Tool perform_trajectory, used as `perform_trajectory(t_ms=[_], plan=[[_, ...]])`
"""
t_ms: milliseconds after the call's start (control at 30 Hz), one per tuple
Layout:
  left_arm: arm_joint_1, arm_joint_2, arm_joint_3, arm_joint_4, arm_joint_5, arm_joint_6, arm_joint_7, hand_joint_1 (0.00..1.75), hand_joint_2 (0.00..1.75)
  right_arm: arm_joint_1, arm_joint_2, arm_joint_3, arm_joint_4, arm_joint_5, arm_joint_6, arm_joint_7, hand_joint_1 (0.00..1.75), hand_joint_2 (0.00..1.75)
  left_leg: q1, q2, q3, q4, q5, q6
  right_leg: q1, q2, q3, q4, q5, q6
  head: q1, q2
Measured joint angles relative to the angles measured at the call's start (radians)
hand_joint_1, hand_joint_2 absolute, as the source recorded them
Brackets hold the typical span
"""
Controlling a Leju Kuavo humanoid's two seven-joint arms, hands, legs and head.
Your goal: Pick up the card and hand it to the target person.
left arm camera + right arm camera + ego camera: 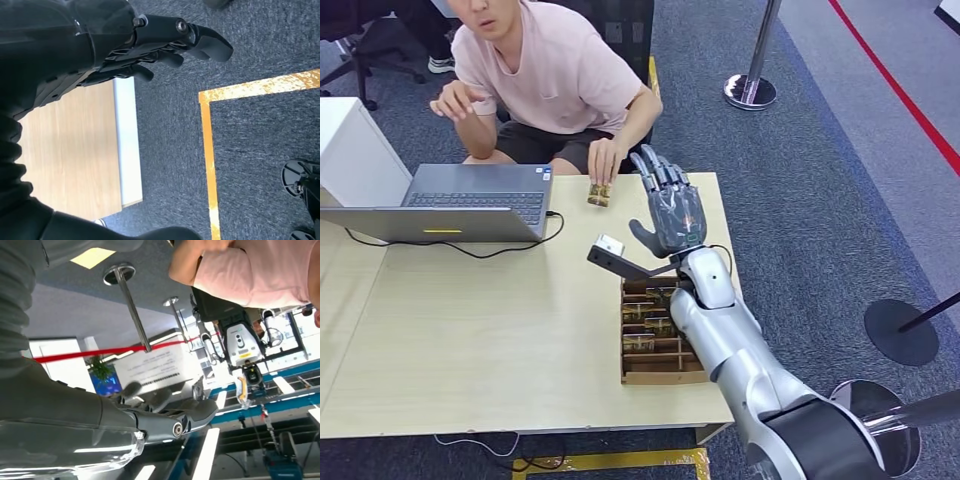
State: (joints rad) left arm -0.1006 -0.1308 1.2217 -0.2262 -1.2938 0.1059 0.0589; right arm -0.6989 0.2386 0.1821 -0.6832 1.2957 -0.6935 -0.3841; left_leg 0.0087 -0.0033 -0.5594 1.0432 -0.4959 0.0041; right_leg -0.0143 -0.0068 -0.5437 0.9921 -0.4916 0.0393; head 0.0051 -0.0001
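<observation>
- A grey laptop (475, 200) sits open on the light wooden table (486, 330), its black cable (482, 250) trailing across the tabletop.
- A white box (354, 150) stands at the table's far left corner.
- A chrome stanchion (752, 70) with a round base stands on the grey carpet (818, 180), near a red line (901, 95) on the floor.
- Yellow floor tape (209, 150) marks a corner on the carpet.
- A black round base (901, 332) lies to the right of the table.

The right arm (743, 350) reaches forward and up, its right hand (673, 208) raised with fingers spread, holding nothing. The left hand (166, 45) hangs low, its fingers loosely extended and bare.
</observation>
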Motion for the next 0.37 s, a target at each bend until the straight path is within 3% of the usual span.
perform_trajectory(t_ms=[133,367], plan=[[0.0,0.0,0.0,0.0,0.013,0.005,0.004,0.0,0.0,-0.056,0.004,-0.033,0.066,-0.187,0.035,-0.016,0.0,1.75,0.0,0.0,0.0,0.0,0.0,0.0,0.0,0.0,0.0,0.0,0.0,0.0,0.0,0.0],[0.001,0.004,0.0,0.0,0.03,0.008,0.011,0.0,0.0,-0.132,-0.062,-0.116,0.108,-0.579,0.279,0.01,0.0,1.75,-0.001,-0.001,0.0,0.001,0.0,0.0,0.0,-0.002,0.0,0.0,0.0,0.0,0.0,0.0]])
